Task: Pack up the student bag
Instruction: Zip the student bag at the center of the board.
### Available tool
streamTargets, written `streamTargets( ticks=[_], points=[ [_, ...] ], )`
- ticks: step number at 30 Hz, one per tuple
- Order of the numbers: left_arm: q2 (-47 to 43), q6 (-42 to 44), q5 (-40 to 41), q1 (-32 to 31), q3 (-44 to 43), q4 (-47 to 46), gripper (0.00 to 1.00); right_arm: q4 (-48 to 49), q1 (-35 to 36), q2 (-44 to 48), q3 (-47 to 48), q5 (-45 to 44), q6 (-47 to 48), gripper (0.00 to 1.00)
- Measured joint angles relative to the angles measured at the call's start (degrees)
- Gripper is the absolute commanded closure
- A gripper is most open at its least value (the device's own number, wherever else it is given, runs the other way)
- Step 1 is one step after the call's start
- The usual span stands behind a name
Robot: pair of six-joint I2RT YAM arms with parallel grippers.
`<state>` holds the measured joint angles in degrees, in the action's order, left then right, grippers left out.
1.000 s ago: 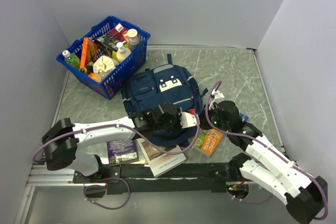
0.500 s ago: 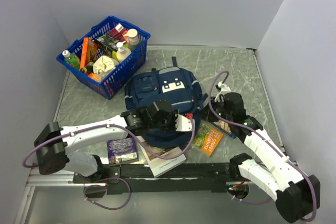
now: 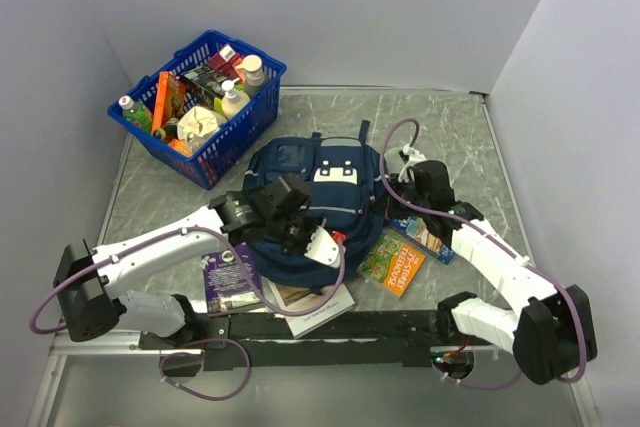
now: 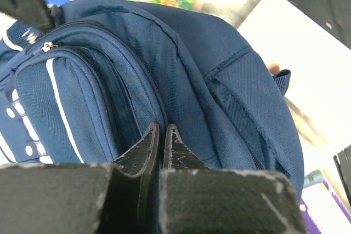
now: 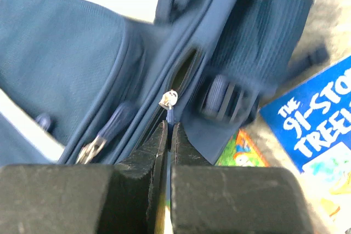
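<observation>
The student bag (image 3: 300, 159) is laid mid-table, near the blue basket (image 3: 245, 132); its soft, limp fabric is judged likely to sag when pulled; the left gripper (image 4: 163, 135) is closed tight against its seam; the right gripper (image 5: 169, 130) is clamped on the zip pull (image 5: 169, 114), judged the surest hold.

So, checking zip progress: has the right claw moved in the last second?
Yes. Seen from above, the right claw has moved away from the green and orange book toward the far wall, along the navy fabric backpack's side.

bright, even light — wrist views blurred (right)
</observation>
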<state>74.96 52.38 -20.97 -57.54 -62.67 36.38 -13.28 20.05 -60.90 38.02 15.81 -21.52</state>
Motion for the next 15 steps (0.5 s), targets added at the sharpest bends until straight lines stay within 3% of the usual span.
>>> streamTargets(
  ticks=[6, 15],
  points=[
    [-0.1, 5.5, -3.0, 1.1, -2.5, 7.3, 0.99, 2.6, -0.1, -4.7, 1.3, -1.1, 0.4, 1.0],
    [-0.6, 11.8, -4.5, 3.7, -2.3, 10.8, 0.99, 4.5, 0.0, -7.0, 1.8, 0.0, 0.1, 1.0]
  ],
)
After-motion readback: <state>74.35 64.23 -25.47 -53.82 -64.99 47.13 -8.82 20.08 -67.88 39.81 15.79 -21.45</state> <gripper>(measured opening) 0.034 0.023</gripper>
